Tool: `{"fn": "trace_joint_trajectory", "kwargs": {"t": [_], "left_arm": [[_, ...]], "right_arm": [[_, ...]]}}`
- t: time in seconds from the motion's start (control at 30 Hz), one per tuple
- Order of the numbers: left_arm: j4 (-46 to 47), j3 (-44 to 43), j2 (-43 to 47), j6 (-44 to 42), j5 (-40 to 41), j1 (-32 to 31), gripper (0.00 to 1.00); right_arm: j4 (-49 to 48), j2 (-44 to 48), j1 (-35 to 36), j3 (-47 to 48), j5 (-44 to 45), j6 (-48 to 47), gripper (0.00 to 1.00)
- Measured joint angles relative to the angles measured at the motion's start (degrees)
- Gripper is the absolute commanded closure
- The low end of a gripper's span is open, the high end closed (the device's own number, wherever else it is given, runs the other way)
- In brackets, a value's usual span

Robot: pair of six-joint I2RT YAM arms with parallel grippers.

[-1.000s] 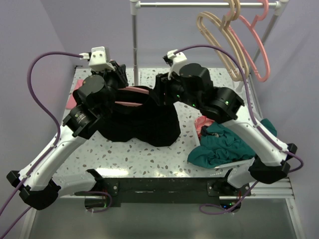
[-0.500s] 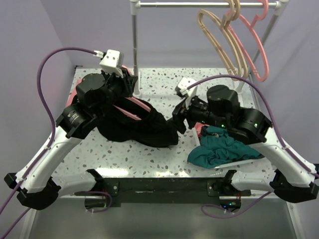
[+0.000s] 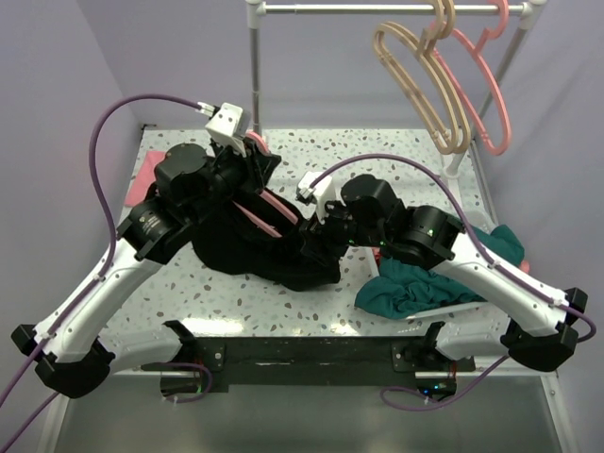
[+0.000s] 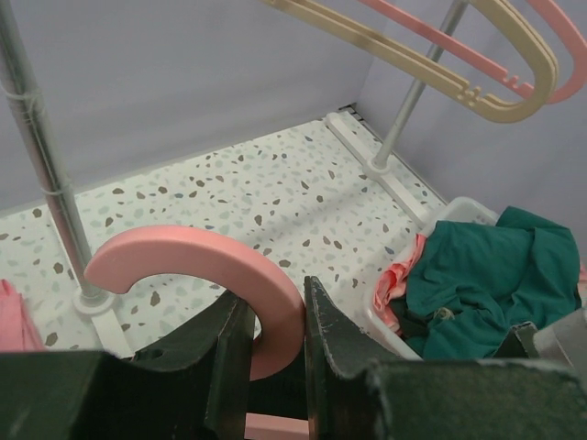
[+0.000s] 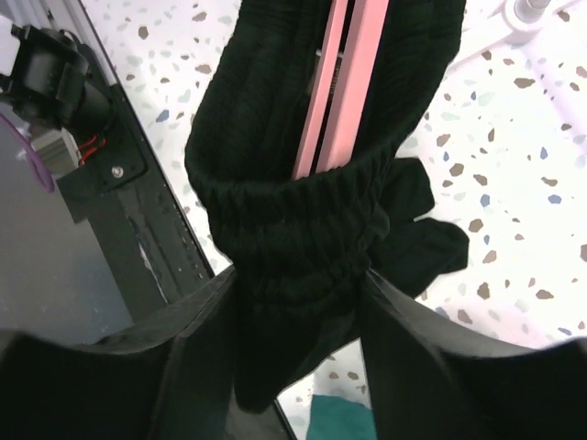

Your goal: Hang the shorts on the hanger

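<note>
The salmon-pink hanger [image 3: 269, 209] is held tilted above the table's middle with the black shorts [image 3: 255, 250] wrapped round its bars. My left gripper [image 3: 257, 165] is shut on the hanger's curved hook, which shows between its jaws in the left wrist view [image 4: 183, 252]. My right gripper [image 3: 311, 243] is at the shorts' right end. In the right wrist view its jaws [image 5: 298, 284] are still open around the bunched elastic waistband of the shorts [image 5: 275, 137], and the hanger's pink bars [image 5: 344, 82] run into the waistband opening.
A clothes rack stands at the back: pole [image 3: 255, 85], top rod [image 3: 377, 8], tan hangers [image 3: 415, 85] and another pink hanger [image 3: 486, 94]. A teal garment [image 3: 425, 278] fills a white basket at the right. Pink cloth [image 3: 146, 175] lies at the far left.
My right gripper came off the shorts, drew back right, then moved left again onto the waistband. My left gripper moved the hanger's hook end to the right.
</note>
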State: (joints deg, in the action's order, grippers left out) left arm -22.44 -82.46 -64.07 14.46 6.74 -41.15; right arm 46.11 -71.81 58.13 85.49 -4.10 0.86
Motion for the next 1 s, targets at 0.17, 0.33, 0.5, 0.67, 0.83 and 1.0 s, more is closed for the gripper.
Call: {"fn": "trace_joint_trajectory", "kwargs": {"t": [0.17,0.33,0.5,0.67,0.83,1.0], "left_arm": [[2.67,2.03,0.02,1.18,-1.53,-0.92,1.0],[3.93,2.67,-0.17,1.38,-2.16,-2.08,1.0],[6.21,2.69,-0.76,1.4,-1.86,-3.67,0.94],[8.96,2.05,-2.95,1.92,-2.4,-5.01,0.52],[9.62,-0.79,-5.95,4.31,-3.82,-5.84,0.13],[9.35,-3.48,-6.45,4.9,-4.33,-6.1,0.0]], "right_arm": [[-3.3,1.07,0.09,-3.76,0.15,2.91,0.64],[-5.05,1.77,0.33,-6.1,2.08,5.55,0.93],[-4.7,4.37,-0.04,-7.34,6.86,8.46,1.0],[-3.15,7.58,0.09,-8.07,9.4,9.99,1.0],[-1.64,9.73,0.11,-8.07,10.88,10.58,1.0],[0.61,12.31,0.09,-8.04,12.81,11.26,1.0]]}}
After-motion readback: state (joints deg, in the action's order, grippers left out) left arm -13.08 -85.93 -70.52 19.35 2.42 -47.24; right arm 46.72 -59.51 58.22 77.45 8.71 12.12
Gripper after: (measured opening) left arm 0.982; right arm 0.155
